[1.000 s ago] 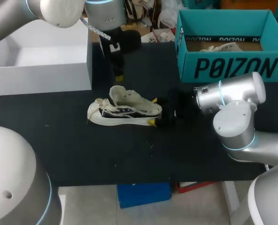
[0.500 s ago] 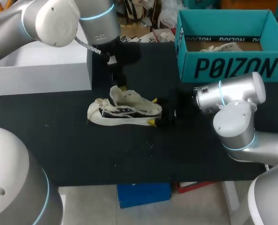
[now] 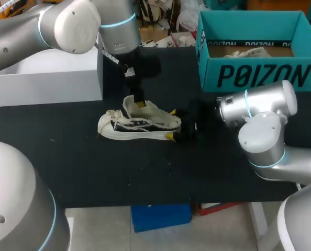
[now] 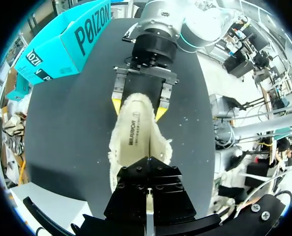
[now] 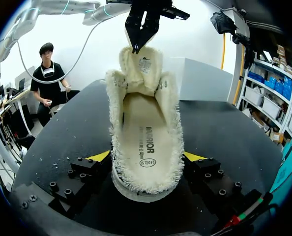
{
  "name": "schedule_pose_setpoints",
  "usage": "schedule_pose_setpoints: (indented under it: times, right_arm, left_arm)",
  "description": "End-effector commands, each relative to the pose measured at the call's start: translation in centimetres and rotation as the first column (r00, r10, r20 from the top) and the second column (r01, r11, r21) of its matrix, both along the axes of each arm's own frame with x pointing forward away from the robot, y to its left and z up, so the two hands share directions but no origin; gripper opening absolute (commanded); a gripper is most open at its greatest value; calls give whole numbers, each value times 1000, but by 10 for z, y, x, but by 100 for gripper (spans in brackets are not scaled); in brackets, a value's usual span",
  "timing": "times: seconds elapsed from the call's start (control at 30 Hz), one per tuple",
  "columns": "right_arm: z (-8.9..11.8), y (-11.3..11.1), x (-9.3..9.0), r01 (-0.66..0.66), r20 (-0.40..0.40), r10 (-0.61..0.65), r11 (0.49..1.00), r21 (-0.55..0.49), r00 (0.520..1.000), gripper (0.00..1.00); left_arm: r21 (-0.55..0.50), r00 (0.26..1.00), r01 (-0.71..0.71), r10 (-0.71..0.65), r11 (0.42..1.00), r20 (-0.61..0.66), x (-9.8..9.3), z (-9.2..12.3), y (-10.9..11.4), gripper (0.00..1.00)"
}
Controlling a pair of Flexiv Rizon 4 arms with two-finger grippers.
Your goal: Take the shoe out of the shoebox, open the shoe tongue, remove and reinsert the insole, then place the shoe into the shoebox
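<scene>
The white-and-navy low-top sneaker [image 3: 140,124] sits at frame centre, its heel pinched by the right gripper [image 3: 171,124]; the left gripper [image 3: 138,102] has dropped onto the raised tongue [image 3: 130,107]; its fingers have closed; tongue-opening seems to be starting.

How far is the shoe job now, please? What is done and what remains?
Done: the shoe lies on the table, outside the teal shoebox. In hand: the right hand is shut on its heel, and the left hand is at the raised tongue. Left: the insole sits inside, apparently not yet removed; then reinserting it and boxing the shoe.
</scene>
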State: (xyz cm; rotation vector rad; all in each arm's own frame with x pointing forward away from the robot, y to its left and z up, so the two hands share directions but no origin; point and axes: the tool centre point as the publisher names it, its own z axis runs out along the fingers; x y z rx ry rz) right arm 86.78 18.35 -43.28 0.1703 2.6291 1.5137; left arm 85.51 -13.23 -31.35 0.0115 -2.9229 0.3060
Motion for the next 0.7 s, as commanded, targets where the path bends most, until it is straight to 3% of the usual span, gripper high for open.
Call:
schedule_pose_setpoints:
  times: [0.03,0.7]
  right_arm:
    - [-4,2,1,2,-1,-2,1000,-3,1000,0]
    - [-4,2,1,2,-1,-2,1000,-3,1000,0]
  left_arm:
    - [6,1000,4,-4,1000,-19,6,-14,-4,0]
    - [51,997,4,1,999,-83,-4,-67,-16,0]
